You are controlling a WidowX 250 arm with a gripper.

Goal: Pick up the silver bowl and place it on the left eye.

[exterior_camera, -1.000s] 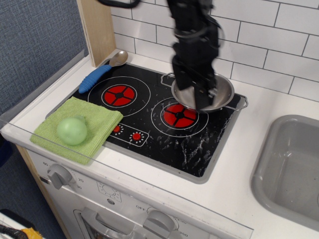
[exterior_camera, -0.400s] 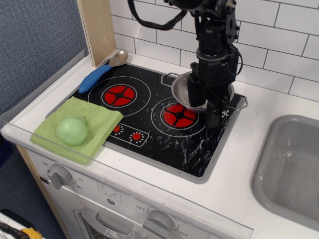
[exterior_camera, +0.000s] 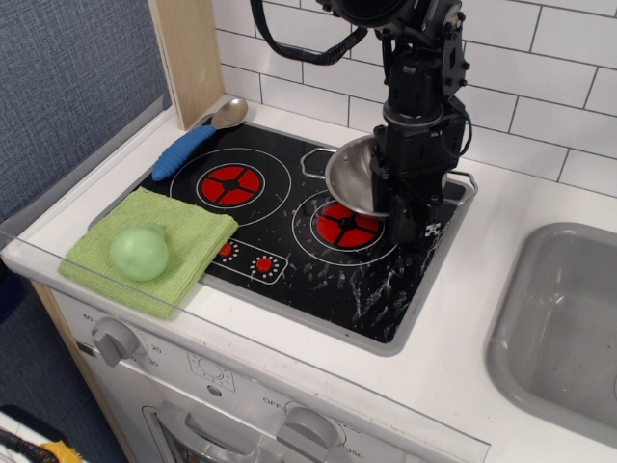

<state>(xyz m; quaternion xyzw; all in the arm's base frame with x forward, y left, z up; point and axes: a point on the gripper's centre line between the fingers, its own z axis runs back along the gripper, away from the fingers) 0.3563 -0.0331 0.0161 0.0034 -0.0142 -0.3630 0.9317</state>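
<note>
The silver bowl [exterior_camera: 355,177] is tilted, its open side facing left, raised a little over the back of the right burner [exterior_camera: 347,225]. My gripper [exterior_camera: 397,204] comes down from above and is shut on the bowl's right rim. One wire handle [exterior_camera: 467,179] sticks out to the right behind the arm. The left eye [exterior_camera: 229,183], a red segmented disc in white rings, lies bare on the black stove glass, well to the left of the bowl.
A spoon with a blue handle [exterior_camera: 185,149] lies at the stove's back left. A green cloth [exterior_camera: 183,253] with a green ball [exterior_camera: 139,254] sits front left. A wooden post [exterior_camera: 188,58] stands at the back left. A grey sink [exterior_camera: 569,318] is on the right.
My gripper has closed on the bowl's right rim; the bowl has tipped up and shifted slightly left and forward, off the stove's back right corner.
</note>
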